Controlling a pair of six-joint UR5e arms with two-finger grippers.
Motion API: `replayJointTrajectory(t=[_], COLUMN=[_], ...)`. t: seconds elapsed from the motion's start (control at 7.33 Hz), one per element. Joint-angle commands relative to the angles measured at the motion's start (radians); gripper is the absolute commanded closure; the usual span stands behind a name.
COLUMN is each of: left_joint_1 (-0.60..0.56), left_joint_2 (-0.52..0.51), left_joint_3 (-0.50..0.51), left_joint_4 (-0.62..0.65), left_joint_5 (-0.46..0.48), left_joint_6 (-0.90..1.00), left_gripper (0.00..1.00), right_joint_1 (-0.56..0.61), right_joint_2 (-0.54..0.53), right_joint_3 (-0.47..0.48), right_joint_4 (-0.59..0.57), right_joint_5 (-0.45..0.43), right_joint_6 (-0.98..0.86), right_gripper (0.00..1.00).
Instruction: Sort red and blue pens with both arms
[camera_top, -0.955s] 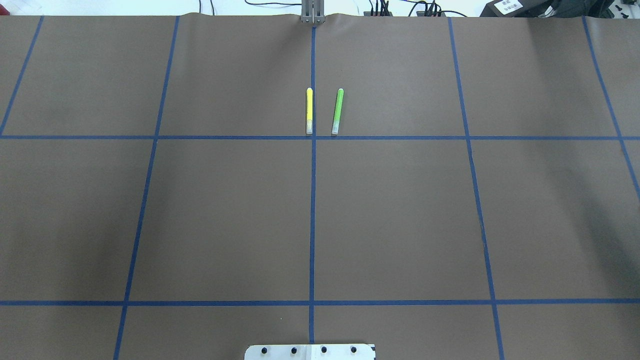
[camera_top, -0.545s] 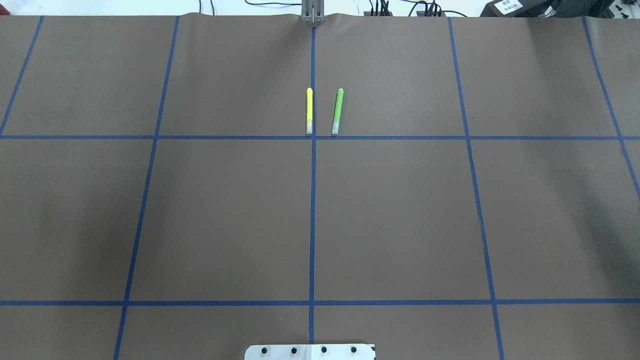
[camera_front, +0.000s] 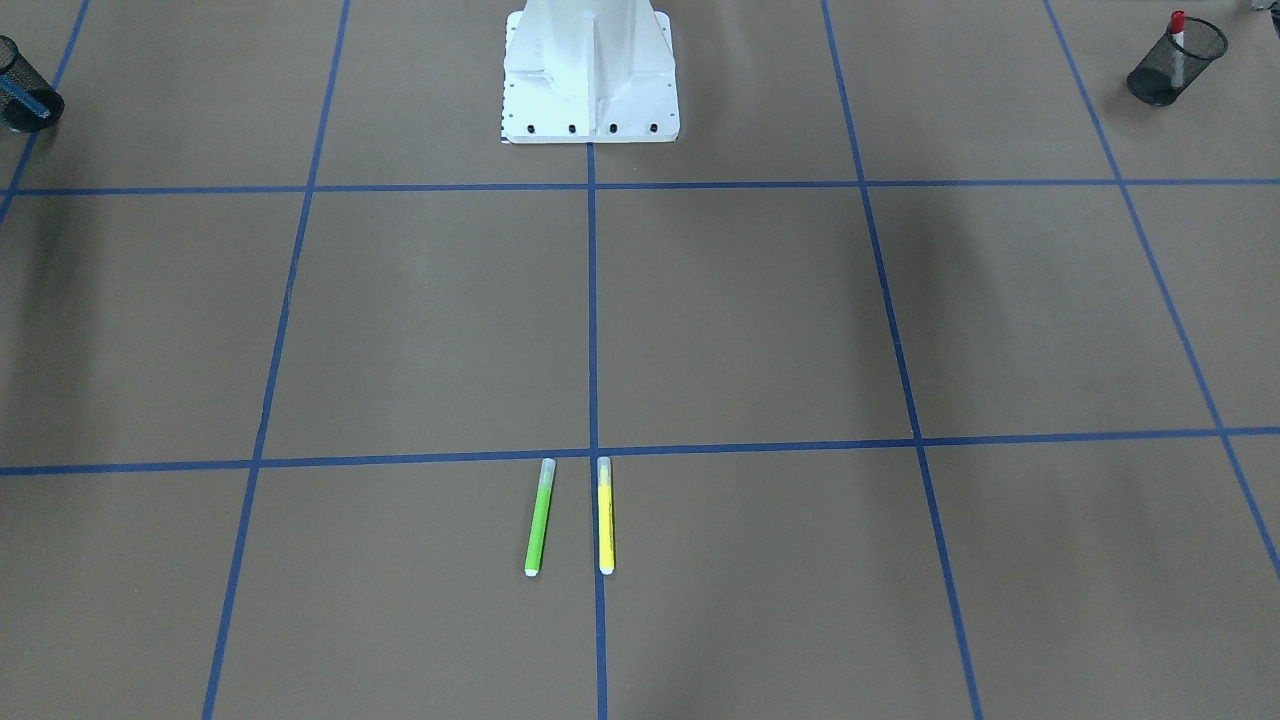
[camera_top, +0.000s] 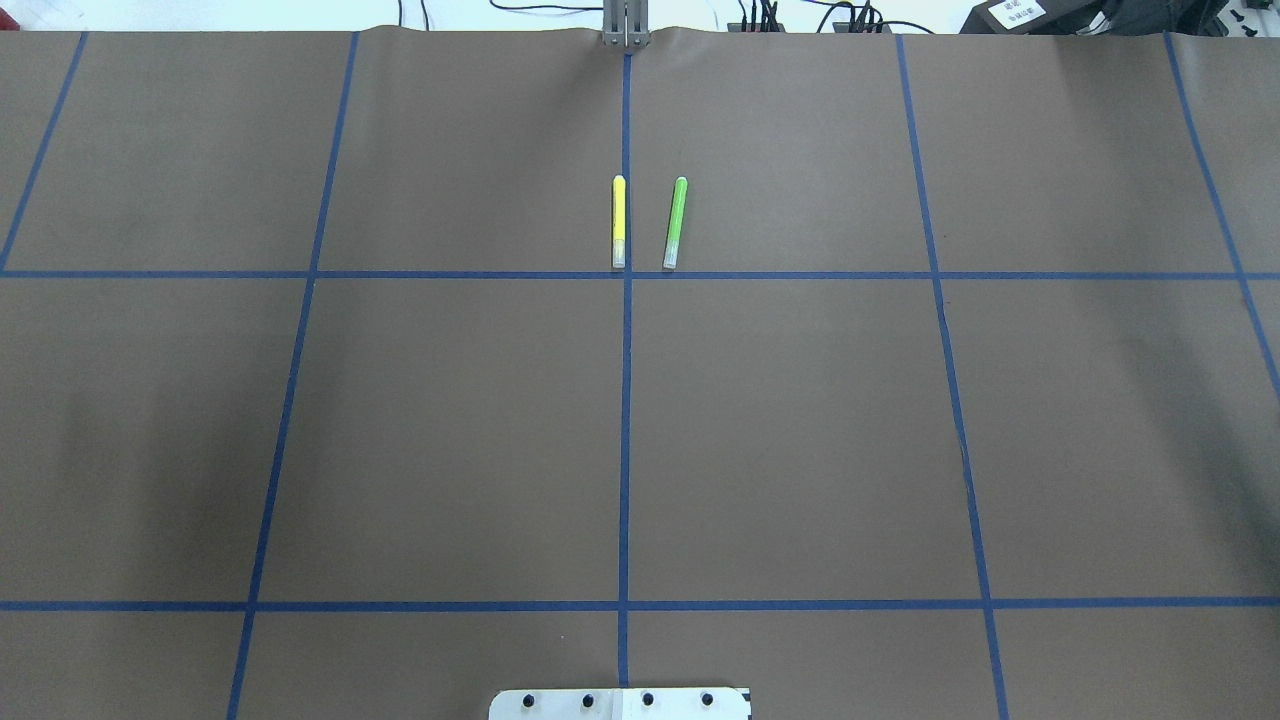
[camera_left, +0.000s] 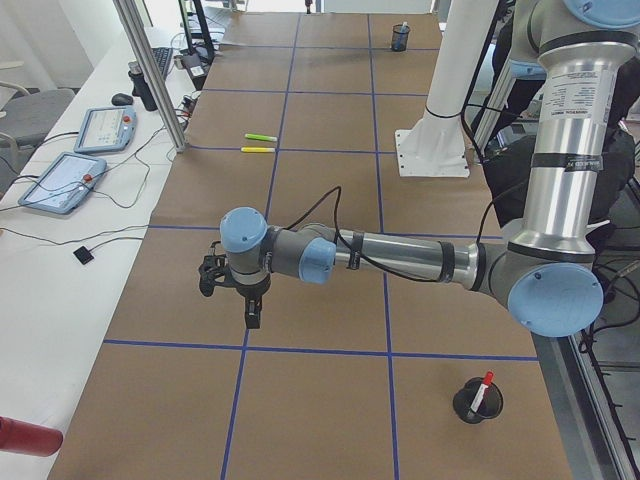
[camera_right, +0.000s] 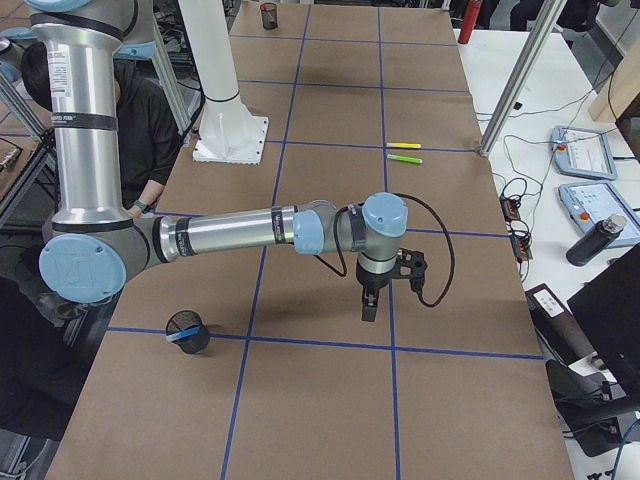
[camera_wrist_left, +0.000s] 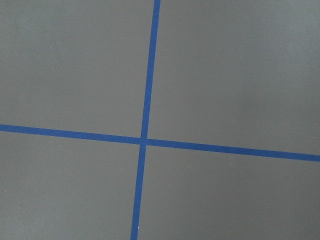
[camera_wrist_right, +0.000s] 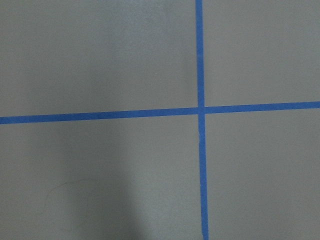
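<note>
The red-capped white marker stands in a black mesh cup at the table's corner on my left side; the marker also shows in the exterior left view. The slim blue pen leans in another mesh cup at the opposite corner, and the exterior right view shows the blue pen too. My left gripper hangs point-down over bare paper, away from its cup. The right gripper hangs likewise. Whether either is open or shut I cannot tell. Both wrist views show only tape crossings.
A green pen and a yellow pen lie side by side at the table's far middle. The white pedestal base stands at the near middle. Blue tape lines grid the brown paper. A person sits behind the robot.
</note>
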Motion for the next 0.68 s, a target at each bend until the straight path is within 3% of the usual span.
replayJointTrajectory(t=[0.0, 0.41, 0.55], left_joint_1=[-0.032, -0.046, -0.044], left_joint_2=[0.02, 0.046, 0.06], left_joint_3=[-0.004, 0.004, 0.004], left_joint_4=[0.004, 0.012, 0.01], left_joint_5=[0.001, 0.003, 0.023], left_joint_6=[0.058, 0.136, 0.136], left_gripper=[0.0, 0.0, 0.0], right_joint_1=[0.055, 0.085, 0.108], right_joint_2=[-0.059, -0.097, -0.109], right_joint_3=[-0.002, -0.002, -0.006], right_joint_4=[-0.002, -0.002, -0.004], right_joint_5=[0.004, 0.043, 0.133], right_joint_6=[-0.083, -0.096, -0.098], right_gripper=[0.0, 0.0, 0.0])
